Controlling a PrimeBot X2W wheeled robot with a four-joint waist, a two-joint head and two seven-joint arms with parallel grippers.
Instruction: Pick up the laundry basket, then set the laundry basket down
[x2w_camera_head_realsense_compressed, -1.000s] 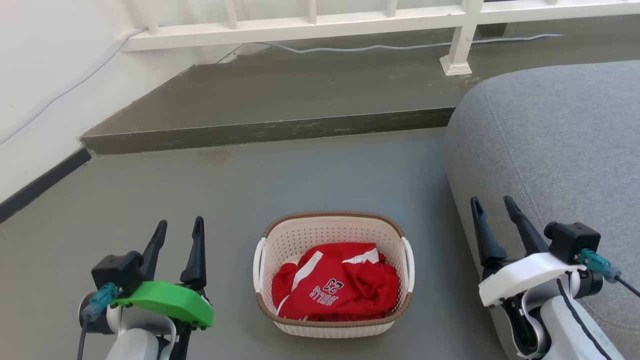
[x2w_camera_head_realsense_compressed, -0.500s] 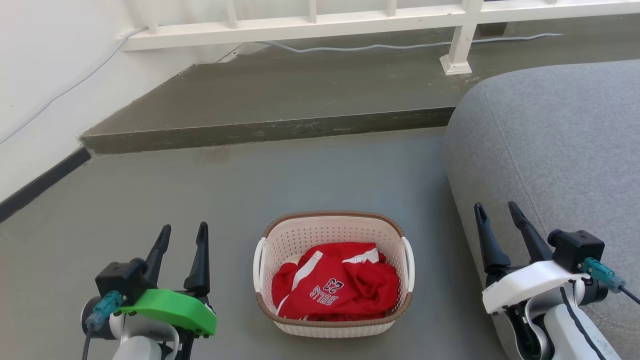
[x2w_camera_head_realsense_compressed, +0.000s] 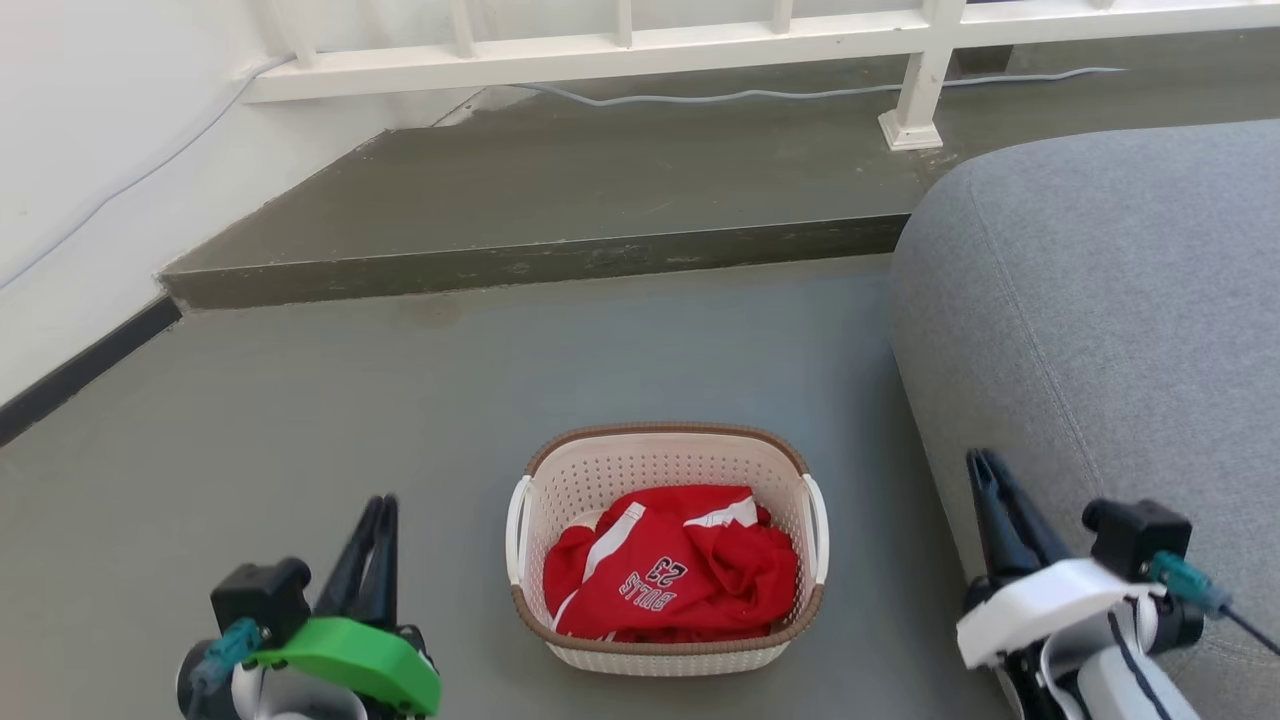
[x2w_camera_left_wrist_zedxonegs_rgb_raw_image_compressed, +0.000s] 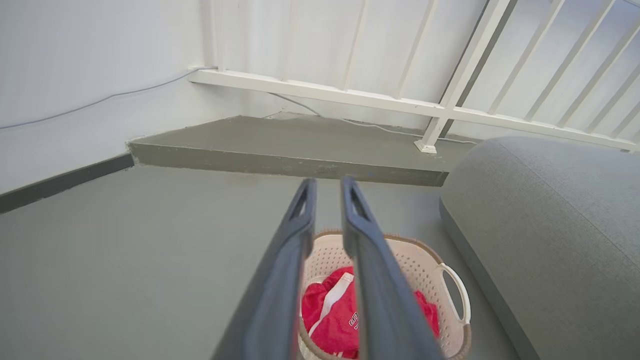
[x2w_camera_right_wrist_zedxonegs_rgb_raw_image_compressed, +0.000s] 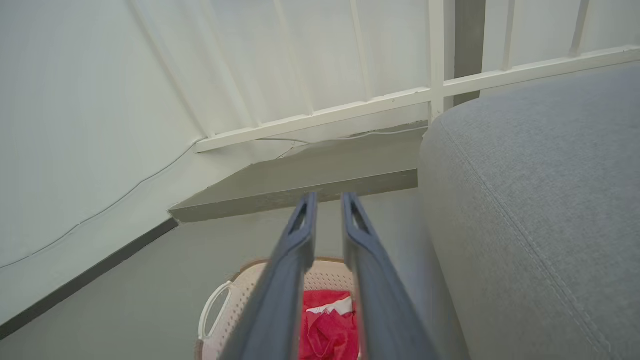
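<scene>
The laundry basket (x2w_camera_head_realsense_compressed: 664, 468) stands on the grey floor (x2w_camera_head_realsense_compressed: 400, 400), between the two arms, and touches neither of them. Inside it lies a crumpled red jersey (x2w_camera_head_realsense_compressed: 680, 580) with white letters. The left gripper (x2w_camera_head_realsense_compressed: 381, 508) is at its left side, apart from the white handle (x2w_camera_head_realsense_compressed: 517, 530). Its fingers are pressed almost together, with only a thin slit between them, and they hold nothing. The right gripper (x2w_camera_head_realsense_compressed: 983, 462) is at the right side, near the edge of a grey sofa (x2w_camera_head_realsense_compressed: 1100, 300). Its fingers are closed in the same way and are empty. Behind the laundry basket there is a low step (x2w_camera_head_realsense_compressed: 540, 262) and a white railing (x2w_camera_head_realsense_compressed: 620, 48).
</scene>
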